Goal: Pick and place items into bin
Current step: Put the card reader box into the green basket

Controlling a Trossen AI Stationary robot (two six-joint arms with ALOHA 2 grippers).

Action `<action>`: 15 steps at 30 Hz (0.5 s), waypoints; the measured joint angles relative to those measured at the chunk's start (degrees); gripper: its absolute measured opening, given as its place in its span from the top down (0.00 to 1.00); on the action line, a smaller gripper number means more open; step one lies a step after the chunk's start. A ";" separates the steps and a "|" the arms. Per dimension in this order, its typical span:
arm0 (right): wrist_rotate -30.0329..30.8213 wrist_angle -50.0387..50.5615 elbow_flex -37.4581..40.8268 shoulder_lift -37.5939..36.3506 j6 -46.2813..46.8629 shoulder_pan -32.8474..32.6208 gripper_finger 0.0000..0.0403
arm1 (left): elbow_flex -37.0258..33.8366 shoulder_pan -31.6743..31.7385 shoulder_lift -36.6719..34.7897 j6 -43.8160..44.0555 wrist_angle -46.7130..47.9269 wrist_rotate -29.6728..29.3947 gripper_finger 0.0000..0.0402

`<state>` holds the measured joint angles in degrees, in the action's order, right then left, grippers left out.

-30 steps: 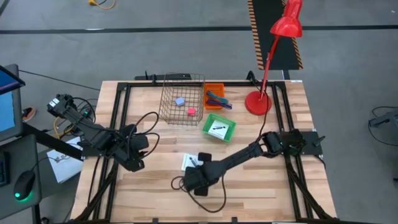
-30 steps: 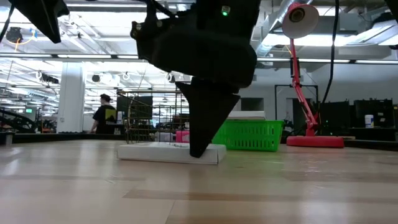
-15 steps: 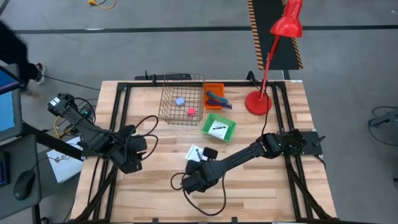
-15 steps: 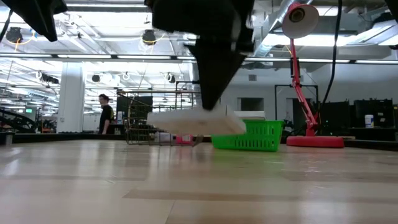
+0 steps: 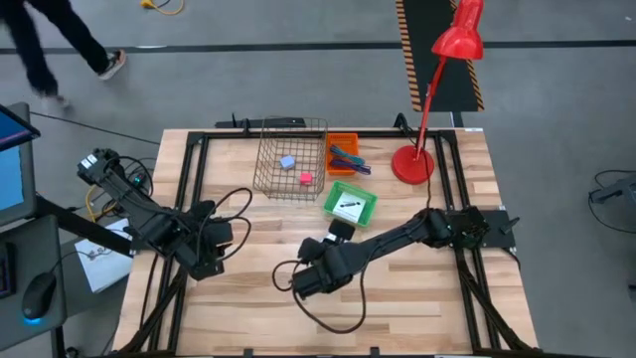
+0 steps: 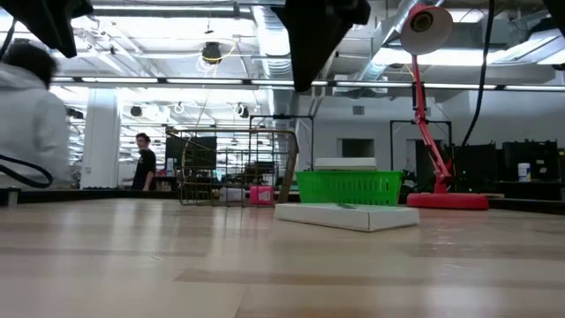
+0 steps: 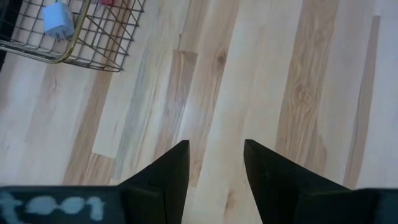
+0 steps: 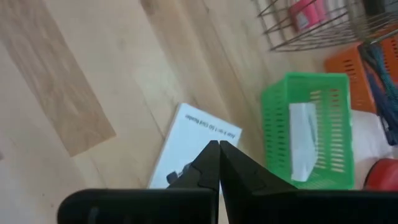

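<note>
The white packet (image 8: 189, 144) lies flat on the table (image 5: 258, 308), beside the green bin (image 5: 350, 204). My right end effector (image 8: 219, 149) hovers above it, fingers together, empty. It looks light, thin and stiff; I would pinch one long edge.

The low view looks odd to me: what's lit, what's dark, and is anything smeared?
Low view: bright ceiling strips, the right gripper a black silhouette, the white packet sharp. High view: even light, a walking person smeared. Right wrist view: the green bin soft.
</note>
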<state>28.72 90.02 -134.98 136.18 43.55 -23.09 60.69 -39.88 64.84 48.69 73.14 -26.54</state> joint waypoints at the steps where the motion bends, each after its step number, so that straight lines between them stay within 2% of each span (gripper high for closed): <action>1: 0.14 -0.12 -0.01 -0.28 -0.02 0.00 1.00 | 0.00 -0.16 0.01 0.00 -0.01 -0.18 0.64; 10: -5.19 -0.05 0.27 -0.57 -2.04 -0.13 1.00 | 0.00 -0.70 0.00 -0.01 -0.74 -1.80 0.64; 13: -7.64 -0.03 1.40 -0.68 -5.81 -0.27 1.00 | 0.00 -0.70 0.02 -1.19 -1.96 -1.84 0.64; 15: -9.89 -0.04 2.37 -0.68 -11.57 -0.89 1.00 | 0.00 -0.70 0.01 -1.53 -2.32 -1.88 0.64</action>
<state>18.83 89.98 -132.62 135.50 31.98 -23.98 60.69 -40.58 64.85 47.16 70.83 -28.42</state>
